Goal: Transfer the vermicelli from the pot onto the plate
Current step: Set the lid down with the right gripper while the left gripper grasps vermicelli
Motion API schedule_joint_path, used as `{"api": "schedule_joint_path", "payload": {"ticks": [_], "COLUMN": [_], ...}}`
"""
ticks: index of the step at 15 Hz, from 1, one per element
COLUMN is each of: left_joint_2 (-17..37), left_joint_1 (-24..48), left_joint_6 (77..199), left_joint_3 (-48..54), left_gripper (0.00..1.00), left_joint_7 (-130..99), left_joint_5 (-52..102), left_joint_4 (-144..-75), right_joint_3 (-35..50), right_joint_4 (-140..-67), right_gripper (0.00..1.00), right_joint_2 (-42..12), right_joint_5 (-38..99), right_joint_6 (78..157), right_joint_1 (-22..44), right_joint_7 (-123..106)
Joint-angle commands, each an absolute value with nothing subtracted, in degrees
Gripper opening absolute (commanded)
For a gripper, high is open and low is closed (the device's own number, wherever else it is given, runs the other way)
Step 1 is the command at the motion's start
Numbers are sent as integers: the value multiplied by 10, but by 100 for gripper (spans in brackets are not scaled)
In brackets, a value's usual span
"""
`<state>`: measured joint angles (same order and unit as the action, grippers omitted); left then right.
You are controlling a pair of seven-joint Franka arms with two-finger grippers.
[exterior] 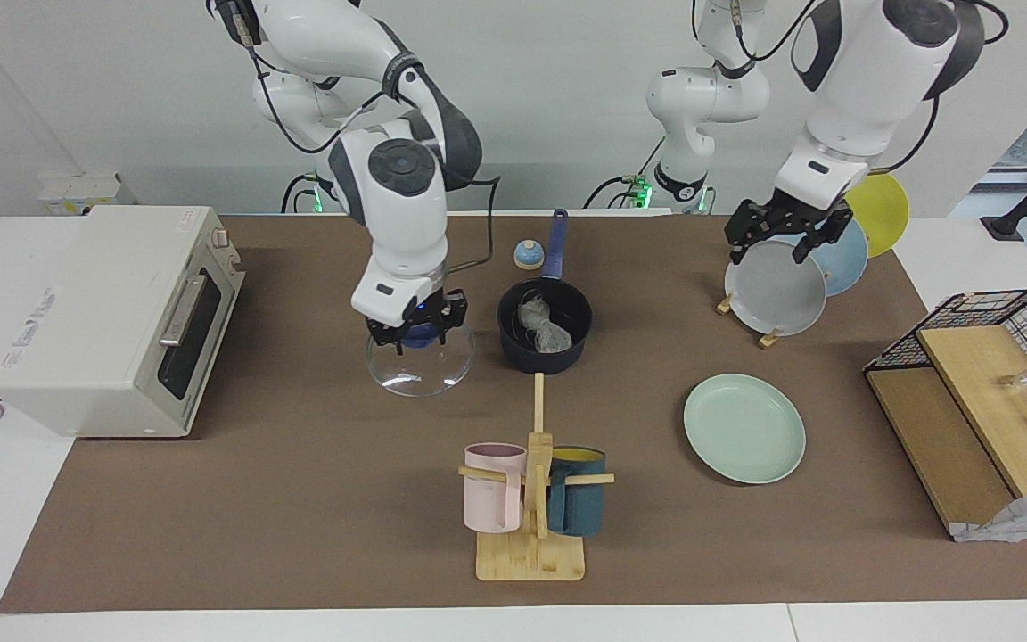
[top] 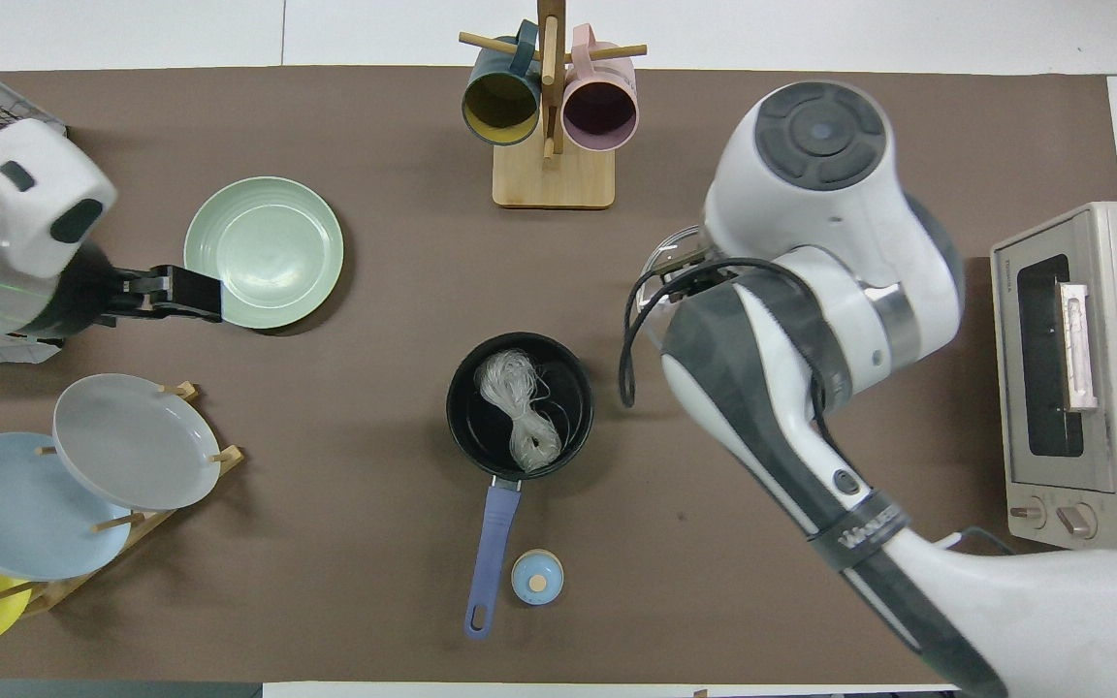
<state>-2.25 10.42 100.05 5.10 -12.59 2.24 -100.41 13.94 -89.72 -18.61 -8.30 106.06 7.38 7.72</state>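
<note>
Overhead view: vermicelli lies in pot.

Two glossy white arms, dark grey joint bands, round grey end caps, black looping cables, black pincers

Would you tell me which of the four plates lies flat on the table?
The mint-green plate; the grey, light blue and yellow plates stand in the rack.
</note>
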Motion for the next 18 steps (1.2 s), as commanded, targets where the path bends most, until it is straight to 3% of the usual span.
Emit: {"api": "schedule_joint_path", "payload": {"ticks": [1,4,8,10,18], "left_joint_2": [11,71,124,123,155], "left_joint_1": [177,269,336,348,371], "left_joint_6": [1057,1122,1180,1213,1275], "left_joint_3": [45,45,44,45,43], "left_gripper": [100,100,100,100,100], "left_joint_7": [-188,-271,-312,-314,-306], "left_joint_5": [31,36,36,36,31], "left_joint_4": [-1025,-1027,-1048,-1084,-1118], "right_joint_3": [147,146,145,146,146], "right_joint_4": [-896,-918,-920,-919,-915], "right_gripper": [54,54,54,54,54], "right_joint_2": [-186,-187,-217,-233,-275], "right_joint_5": [-81,-86,-133,-137,-132], "right_joint_6": [1077,1108,1129,1147,1189], "right_joint_1": [10,-33,-69,-95,-83], "right_joint_7": [38,25,25,18,31]}}
